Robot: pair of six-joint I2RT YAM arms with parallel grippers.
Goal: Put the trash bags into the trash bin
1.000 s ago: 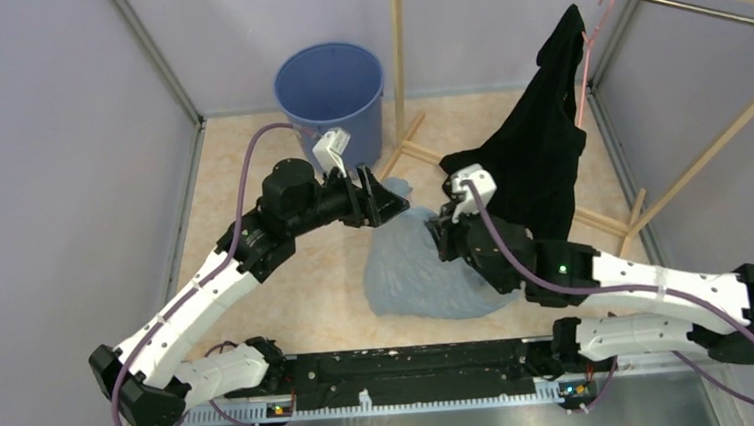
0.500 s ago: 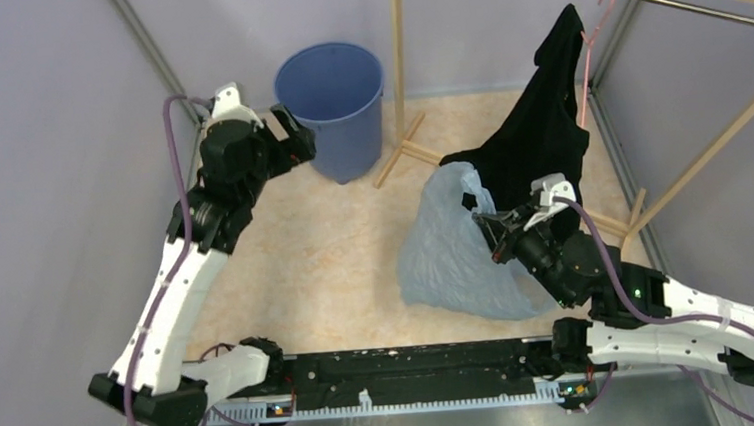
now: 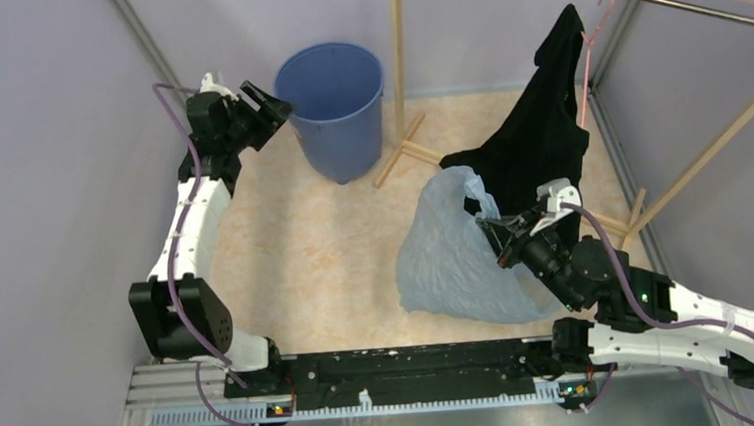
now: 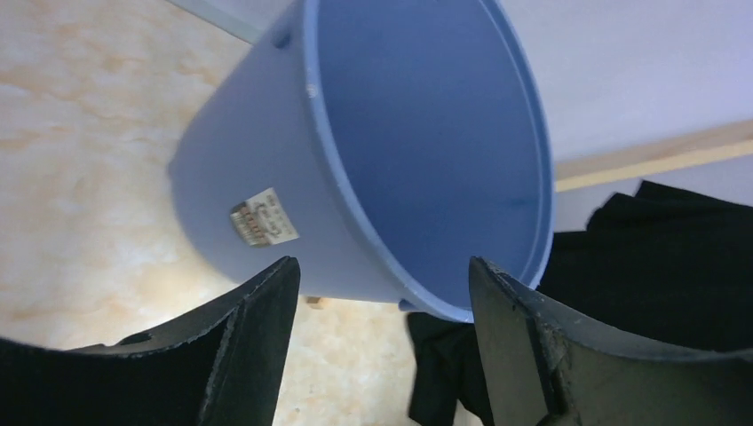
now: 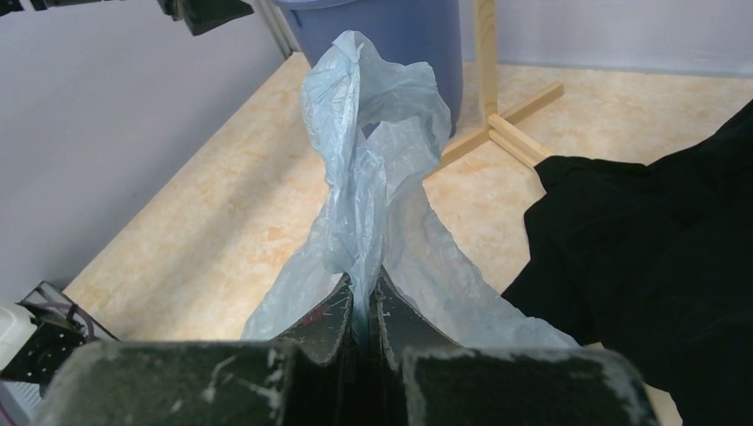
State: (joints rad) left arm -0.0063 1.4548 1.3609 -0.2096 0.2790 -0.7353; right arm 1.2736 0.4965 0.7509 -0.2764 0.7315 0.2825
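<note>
**Trash bag (image 3: 451, 258) pinched, well apart from the bin**

Thin, crinkly and translucent light blue, it hangs bunched from the right gripper (image 3: 500, 232), which is clamped on its top. Its lower part spreads over the surface, well apart from the trash bin (image 3: 343, 145). The slick film could slip free, or snag the black garment (image 3: 539, 152) just beside it. The left gripper (image 3: 267, 108) gapes empty near the bin's rim.

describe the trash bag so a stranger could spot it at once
Find the wooden clothes rack with its black garment. Beside that garment, the right gripper pinches the trash bag, draped to the floor. It alone is pale, crinkly, translucent; the trash bin is solid blue.
</note>
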